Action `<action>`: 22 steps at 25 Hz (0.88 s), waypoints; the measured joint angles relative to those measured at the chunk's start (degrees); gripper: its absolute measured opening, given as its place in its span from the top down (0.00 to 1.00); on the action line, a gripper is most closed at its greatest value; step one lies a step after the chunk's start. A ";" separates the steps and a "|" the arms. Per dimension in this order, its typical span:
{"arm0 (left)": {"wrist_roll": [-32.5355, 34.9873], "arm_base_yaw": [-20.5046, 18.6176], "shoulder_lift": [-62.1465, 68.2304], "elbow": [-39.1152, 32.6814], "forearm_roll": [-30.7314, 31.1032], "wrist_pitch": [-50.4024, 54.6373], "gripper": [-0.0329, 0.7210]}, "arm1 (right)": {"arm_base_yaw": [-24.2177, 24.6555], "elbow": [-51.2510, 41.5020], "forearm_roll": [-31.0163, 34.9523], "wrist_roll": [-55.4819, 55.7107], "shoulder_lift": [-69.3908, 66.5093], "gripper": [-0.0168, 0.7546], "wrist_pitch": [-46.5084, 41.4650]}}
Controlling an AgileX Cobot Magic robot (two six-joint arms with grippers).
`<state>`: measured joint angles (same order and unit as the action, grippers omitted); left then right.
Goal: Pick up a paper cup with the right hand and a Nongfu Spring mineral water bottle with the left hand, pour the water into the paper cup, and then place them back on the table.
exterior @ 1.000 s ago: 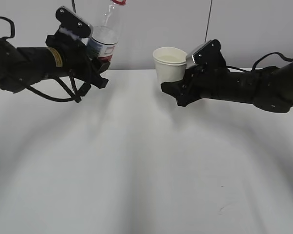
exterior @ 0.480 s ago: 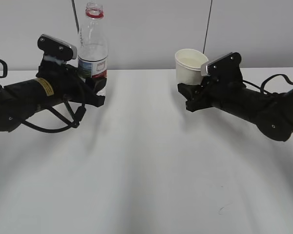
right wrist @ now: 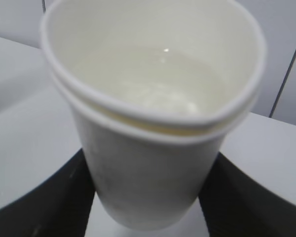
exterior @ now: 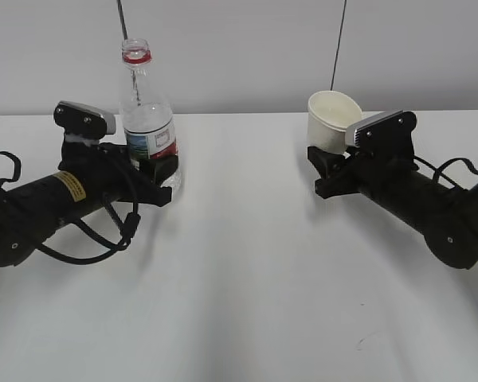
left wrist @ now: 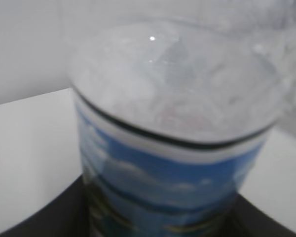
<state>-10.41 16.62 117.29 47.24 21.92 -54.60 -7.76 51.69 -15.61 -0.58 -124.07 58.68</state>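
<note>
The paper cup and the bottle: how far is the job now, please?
Pouring looks done: the paper cup holds water, and the bottle stands upright. In hand: the left hand grips the bottle above the table; the right hand grips the cup, tilted. Left: set both down and release them.

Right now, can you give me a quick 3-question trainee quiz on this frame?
1. True or false: the bottle has its cap on.
2. What does the right gripper hold? A) bottle B) paper cup C) nothing
3. Fill in: in the right wrist view, the cup contains ___.

Key: 1 false, the red-ringed neck is open. 2 B. 3 water.
</note>
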 joint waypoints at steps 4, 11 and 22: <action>-0.63 0.06 2.57 -0.01 1.84 -4.93 0.50 | 0.00 0.00 0.18 -0.21 -4.48 0.39 4.53; -1.70 1.83 4.93 -0.01 1.96 -7.01 0.50 | 0.00 -0.22 0.18 -0.45 -6.91 0.39 4.75; -1.75 2.64 6.68 -0.01 5.36 -7.30 0.50 | 0.00 -0.30 2.24 -0.45 -9.23 0.39 5.40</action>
<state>-12.15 19.26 123.97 47.22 27.28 -61.90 -7.76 51.39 -13.36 -1.04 -133.30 64.08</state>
